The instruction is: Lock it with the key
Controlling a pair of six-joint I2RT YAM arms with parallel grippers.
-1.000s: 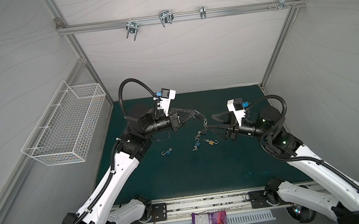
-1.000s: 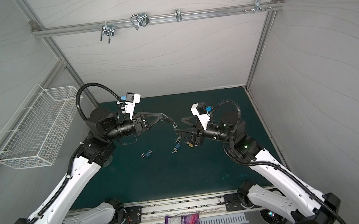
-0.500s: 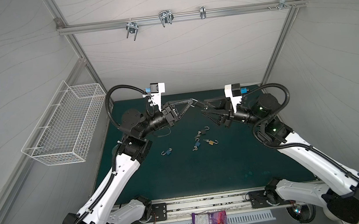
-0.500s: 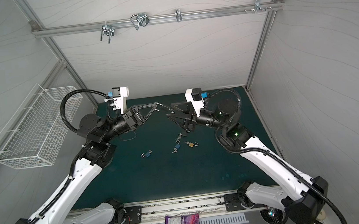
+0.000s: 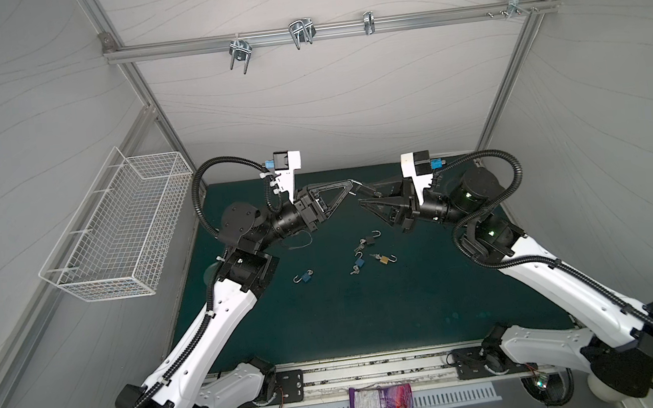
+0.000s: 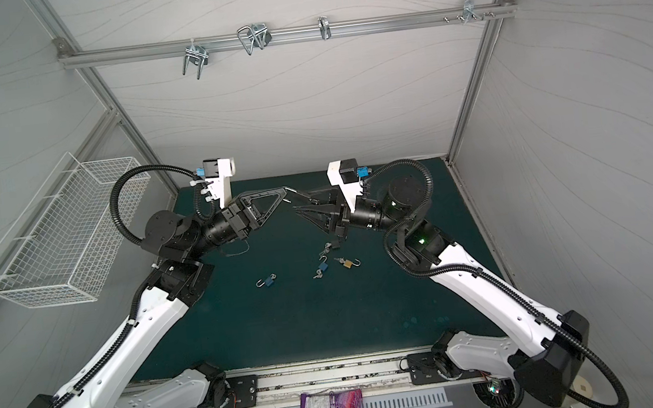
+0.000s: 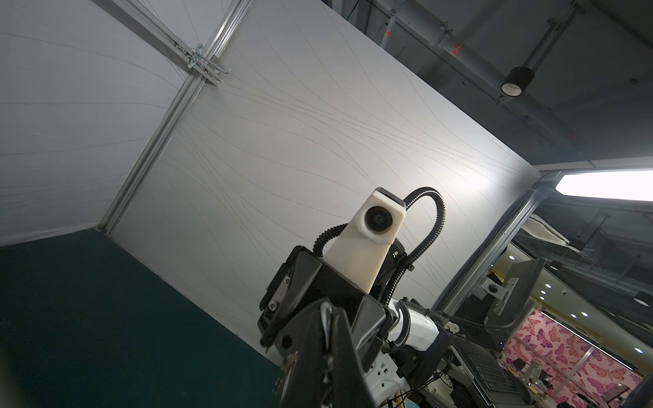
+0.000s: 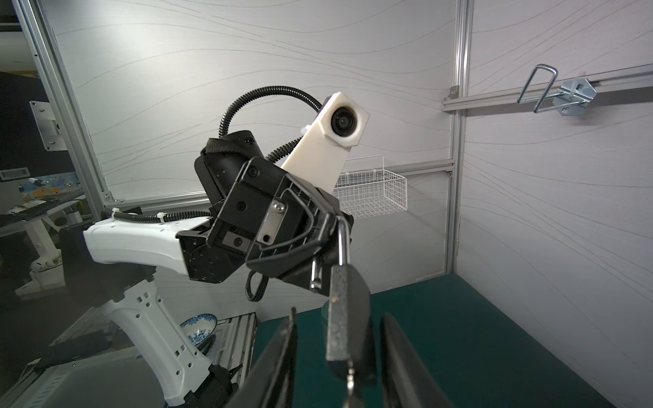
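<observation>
1. Both arms have risen from the table (image 5: 370,313) and met in the air, and the right claw (image 5: 362,194) has narrowed.
2. Step in hand, as I judge: steadying the padlock (image 8: 348,318) before locking it.
3. Left claw (image 8: 334,226) is clamped together on the shackle (image 8: 342,243); the padlock hangs from it, key (image 8: 351,386) in its underside.
4. Right claw stands apart, its fingers (image 8: 282,356) at each side of the padlock, seemingly not touching.
5. Next move asks to close squarely, without swinging the padlock.

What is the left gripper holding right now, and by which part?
The left gripper clamps a dark padlock by its shackle; the body hangs inside the open right gripper.
</observation>
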